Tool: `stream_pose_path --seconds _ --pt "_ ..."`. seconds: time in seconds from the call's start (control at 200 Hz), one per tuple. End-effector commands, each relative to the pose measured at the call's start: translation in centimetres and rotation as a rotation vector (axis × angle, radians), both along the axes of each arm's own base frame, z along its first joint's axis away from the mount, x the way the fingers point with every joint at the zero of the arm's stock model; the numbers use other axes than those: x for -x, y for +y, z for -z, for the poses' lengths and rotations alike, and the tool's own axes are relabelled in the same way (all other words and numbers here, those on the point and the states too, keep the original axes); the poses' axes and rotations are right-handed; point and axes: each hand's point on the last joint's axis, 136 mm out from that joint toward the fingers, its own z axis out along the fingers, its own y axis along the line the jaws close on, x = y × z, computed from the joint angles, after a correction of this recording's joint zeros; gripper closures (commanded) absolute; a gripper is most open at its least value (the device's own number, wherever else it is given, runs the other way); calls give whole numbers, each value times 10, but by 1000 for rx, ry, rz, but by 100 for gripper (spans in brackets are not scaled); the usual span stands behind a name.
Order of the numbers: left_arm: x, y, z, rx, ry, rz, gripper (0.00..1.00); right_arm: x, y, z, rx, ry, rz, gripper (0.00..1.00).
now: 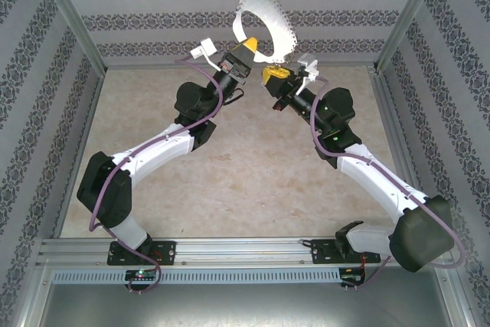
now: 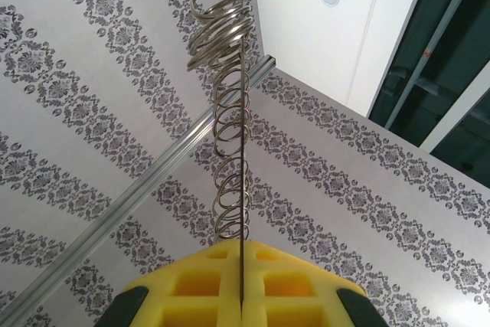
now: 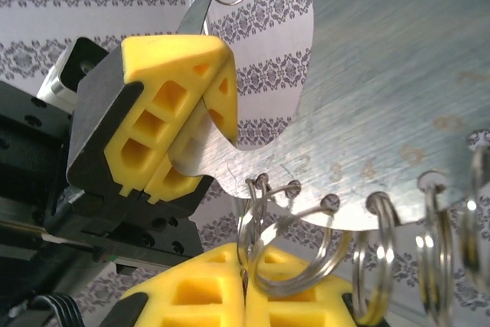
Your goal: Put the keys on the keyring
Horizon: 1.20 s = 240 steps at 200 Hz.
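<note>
Your left gripper (image 1: 249, 45) is clamped shut on the inner edge of the keyring (image 1: 285, 27). Your right gripper (image 3: 245, 285), just under the keyring's rim, is closed on a wire loop (image 3: 256, 212) hanging there. Both arms are raised, with wrists converging on the keyring. The keyring is a flat brushed-metal hoop with a pierced rim carrying round springy rings.

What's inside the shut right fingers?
A small wire ring hanging from the rim of the big hoop drops into the seam between the right fingers. Its lower part is hidden between them, so whether a key sits there too cannot be seen.
</note>
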Motion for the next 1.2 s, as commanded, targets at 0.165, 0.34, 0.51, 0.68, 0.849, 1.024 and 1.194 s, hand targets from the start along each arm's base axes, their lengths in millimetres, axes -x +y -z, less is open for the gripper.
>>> stream_pose_path --seconds 0.165,0.34,0.51,0.68,0.849,1.024,1.194 --pt "13 13 -15 85 -58 -24 100 15 3 11 0 35 -53 100" --pt "10 14 -6 66 -35 -51 98 16 -11 13 6 71 -19 100" --pt "4 20 10 43 26 -101 75 14 -26 5 -15 161 -73 100" --pt "-3 22 27 31 76 -127 51 11 -33 5 -21 282 -167 100" --pt "-4 27 50 16 145 -139 44 -5 -43 14 -27 403 -216 100" --pt "10 39 69 -73 192 -174 40 -14 -50 16 -19 459 -286 100" --pt "25 56 83 -213 227 -248 37 -14 -46 17 13 483 -403 100"
